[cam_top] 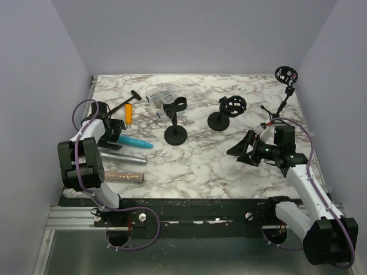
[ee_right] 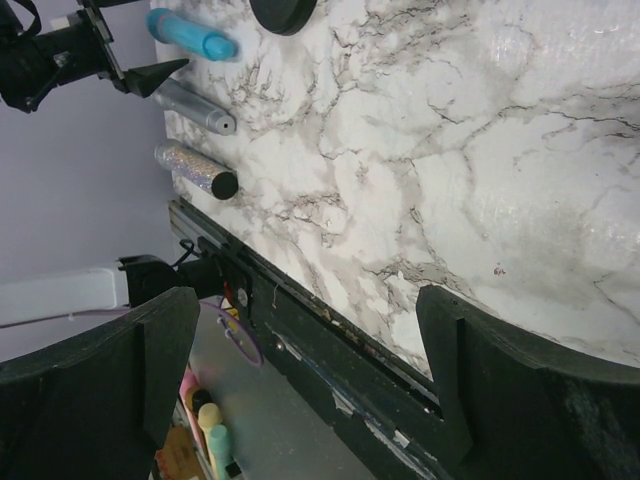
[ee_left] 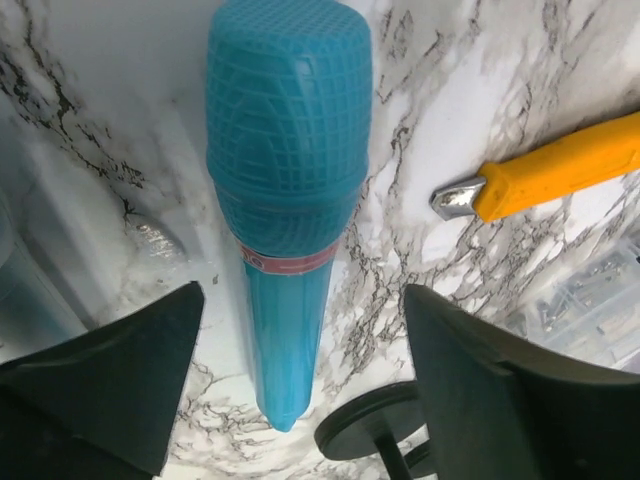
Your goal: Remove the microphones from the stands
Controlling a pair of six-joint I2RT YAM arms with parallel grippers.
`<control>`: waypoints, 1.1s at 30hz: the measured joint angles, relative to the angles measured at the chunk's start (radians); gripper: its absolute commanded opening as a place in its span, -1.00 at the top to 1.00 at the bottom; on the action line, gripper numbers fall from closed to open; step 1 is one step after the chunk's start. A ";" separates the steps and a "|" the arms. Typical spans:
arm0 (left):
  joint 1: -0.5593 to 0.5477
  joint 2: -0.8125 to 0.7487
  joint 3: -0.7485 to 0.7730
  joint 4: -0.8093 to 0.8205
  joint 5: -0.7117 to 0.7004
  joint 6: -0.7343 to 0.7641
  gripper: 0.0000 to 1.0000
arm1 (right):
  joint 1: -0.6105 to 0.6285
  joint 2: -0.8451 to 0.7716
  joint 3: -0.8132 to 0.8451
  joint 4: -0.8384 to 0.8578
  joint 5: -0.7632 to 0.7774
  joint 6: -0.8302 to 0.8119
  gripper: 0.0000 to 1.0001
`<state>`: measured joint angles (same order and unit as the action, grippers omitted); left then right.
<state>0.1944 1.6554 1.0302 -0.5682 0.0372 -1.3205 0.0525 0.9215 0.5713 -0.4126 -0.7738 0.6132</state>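
A blue microphone lies flat on the marble table, left of the black stand, whose clip holds nothing. In the left wrist view the blue microphone lies between my open fingers with a gap on each side. My left gripper is open just above its handle. The stand's round base shows near the handle tip. My right gripper is open and empty at the table's right, and the right wrist view shows it over the marble. That view also shows the blue microphone.
A silver microphone and a glitter microphone lie at the front left. A yellow-handled tool and a plastic bag lie behind. Another stand with a round mount is mid-table, and a tall one is at the back right.
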 measured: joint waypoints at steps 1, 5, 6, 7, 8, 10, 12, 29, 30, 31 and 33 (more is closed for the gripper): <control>0.001 -0.002 0.005 -0.001 0.004 0.004 -0.97 | 0.000 -0.001 0.000 0.000 0.000 0.000 -1.00; 0.001 -0.041 0.009 -0.011 0.029 0.015 -0.97 | 0.000 -0.002 0.014 -0.010 0.005 0.000 -1.00; 0.001 -0.065 0.009 -0.018 0.041 0.018 -0.97 | 0.000 -0.002 0.024 -0.019 0.011 -0.001 -1.00; 0.001 -0.086 0.009 -0.023 0.050 0.019 -0.97 | 0.000 -0.003 0.037 -0.031 0.020 -0.002 -1.00; 0.001 -0.117 0.009 -0.026 0.061 0.020 -0.97 | 0.000 -0.004 0.052 -0.042 0.030 -0.005 -1.00; 0.001 -0.178 0.008 -0.029 0.077 0.024 -0.97 | 0.000 -0.007 0.087 -0.068 0.055 -0.017 -1.00; 0.001 -0.256 0.008 -0.030 0.095 0.035 -0.97 | 0.000 -0.010 0.129 -0.098 0.082 -0.031 -1.00; -0.365 -0.619 0.101 0.204 0.039 0.632 -0.97 | 0.000 0.026 0.647 -0.307 0.565 -0.108 -1.00; -0.378 -0.624 0.088 0.221 0.064 0.665 -0.97 | 0.000 0.051 0.697 -0.317 0.617 -0.118 -1.00; -0.389 -0.631 0.072 0.240 0.096 0.692 -0.97 | 0.000 0.076 0.745 -0.324 0.669 -0.128 -1.00; -0.405 -0.646 0.035 0.275 0.164 0.732 -0.97 | 0.000 0.137 0.835 -0.340 0.780 -0.152 -1.00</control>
<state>-0.2108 1.0096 1.0657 -0.2935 0.2012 -0.5884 0.0528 1.0584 1.4067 -0.7528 0.0067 0.4610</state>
